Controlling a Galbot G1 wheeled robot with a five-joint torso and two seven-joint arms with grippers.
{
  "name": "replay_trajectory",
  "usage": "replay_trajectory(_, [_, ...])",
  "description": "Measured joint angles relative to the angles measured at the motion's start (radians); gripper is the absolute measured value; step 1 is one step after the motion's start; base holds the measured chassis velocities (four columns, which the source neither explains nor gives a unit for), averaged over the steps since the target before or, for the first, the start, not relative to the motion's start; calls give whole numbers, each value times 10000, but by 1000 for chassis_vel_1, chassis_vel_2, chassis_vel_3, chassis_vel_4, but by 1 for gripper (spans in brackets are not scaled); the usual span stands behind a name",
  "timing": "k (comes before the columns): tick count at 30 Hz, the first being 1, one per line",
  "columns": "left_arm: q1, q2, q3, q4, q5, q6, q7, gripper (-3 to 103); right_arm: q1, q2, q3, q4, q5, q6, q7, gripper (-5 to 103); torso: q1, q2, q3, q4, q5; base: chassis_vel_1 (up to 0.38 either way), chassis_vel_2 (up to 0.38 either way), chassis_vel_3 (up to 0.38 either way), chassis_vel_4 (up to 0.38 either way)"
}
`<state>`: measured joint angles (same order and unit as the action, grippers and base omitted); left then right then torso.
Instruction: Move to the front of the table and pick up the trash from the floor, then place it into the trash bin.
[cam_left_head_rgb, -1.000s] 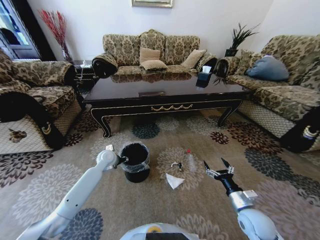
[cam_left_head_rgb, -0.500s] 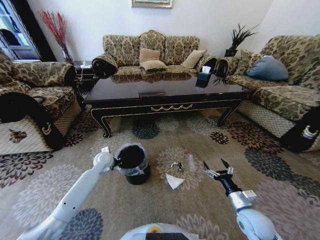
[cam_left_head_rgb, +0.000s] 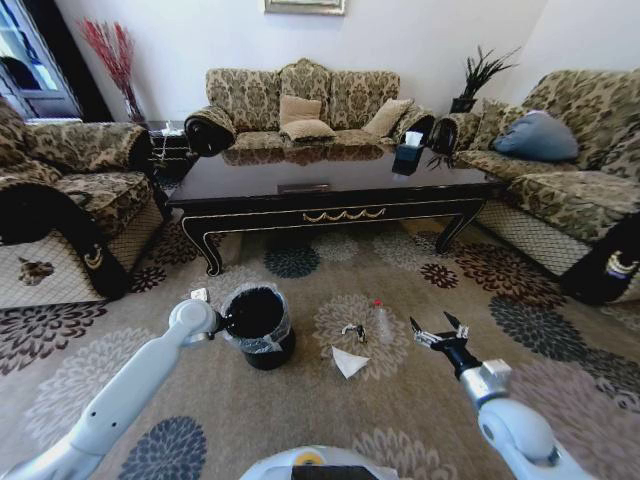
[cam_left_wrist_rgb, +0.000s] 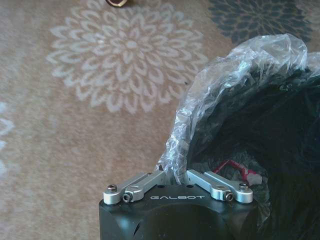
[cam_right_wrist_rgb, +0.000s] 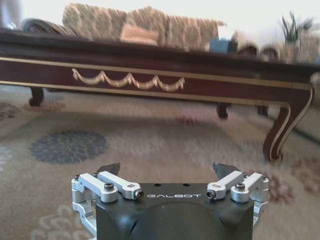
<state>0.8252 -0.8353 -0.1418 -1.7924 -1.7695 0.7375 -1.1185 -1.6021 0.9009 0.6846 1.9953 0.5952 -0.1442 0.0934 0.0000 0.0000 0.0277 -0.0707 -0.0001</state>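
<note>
The robot already faces the table (cam_left_head_rgb: 330, 195), which spans the upper middle of the head view. Left of centre, the left gripper (cam_left_wrist_rgb: 176, 176) pinches the tilted trash bin (cam_left_head_rgb: 258, 325) by its liner rim. The trash (cam_left_head_rgb: 348, 361) lies unpicked on the carpet at centre, and the right gripper (cam_left_head_rgb: 438, 332), spread wide, hovers right of it.

Trash bin (cam_left_head_rgb: 258, 325) black, tilted; white paper (cam_left_head_rgb: 348, 361), bottle (cam_left_head_rgb: 381, 321) on carpet beside.

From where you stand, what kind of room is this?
Most likely a home living room: patterned floral sofas stand around a long glossy dark wooden coffee table, and a beige carpet with flower medallions covers the floor.
</note>
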Motion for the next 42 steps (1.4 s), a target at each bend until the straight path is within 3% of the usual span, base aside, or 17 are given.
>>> replay_trajectory(3, [180, 400, -216, -275, -46, -2, -2, 0, 1449, -616, -1001, -813, 1551, -1121, 932, 100, 0, -1, 0, 5, -1, 0, 0, 0, 0])
replay_trajectory(4, [180, 400, -216, -275, -46, -2, -2, 0, 1449, -616, -1001, -813, 1551, -1121, 932, 100, 0, -1, 0, 5, -1, 0, 0, 0, 0])
replay_trajectory(6, [430, 766, -490, -617, -94, -2, 1, 0, 3043, -965, -2210, -1794, 2809, -1842, 1590, 100, 0, -1, 1, 3, 1, 0, 0, 0, 0])
replay_trajectory(7, [430, 766, -490, -617, -94, -2, 1, 0, 3043, -965, -2210, -1794, 2809, -1842, 1590, 100, 0, -1, 1, 3, 1, 0, 0, 0, 0])
replay_trajectory(12, [962, 1389, -1123, -1355, -424, -5, -157, 0, 5827, -916, -4408, -3873, 3907, -2661, 2219, 100, 1, -2, 1, 10, -1, 0, 0, 0, 0])
replay_trajectory(21, [1875, 1511, -2179, -1872, -1560, -12, -261, 0, 7906, -432, -6623, -6000, 4101, -3035, 2307, 100, 0, -1, -1, -1, 1, 0, 0, 0, 0])
replay_trajectory(28, [2642, 1146, -2569, -2154, -1477, -16, -253, 0, 9347, 144, -8030, -7566, 4022, -3002, 2082, 100, 0, -2, 0, 7, -2, 0, 0, 0, 0])
replay_trajectory(35, [2874, 1133, -2695, -2562, -1462, -20, -241, 0, 10192, 778, -8643, -9467, 3892, -2942, 1828, 100, 1, -2, 0, 1, 0, 0, 0, 0, 0])
replay_trajectory(42, [3201, 1382, -3080, -2866, -1708, -22, -232, 0, 10687, 1852, -8697, -11404, 3353, -2643, 1379, 100, 0, -2, -2, 4, 0, 0, 0, 0, 0])
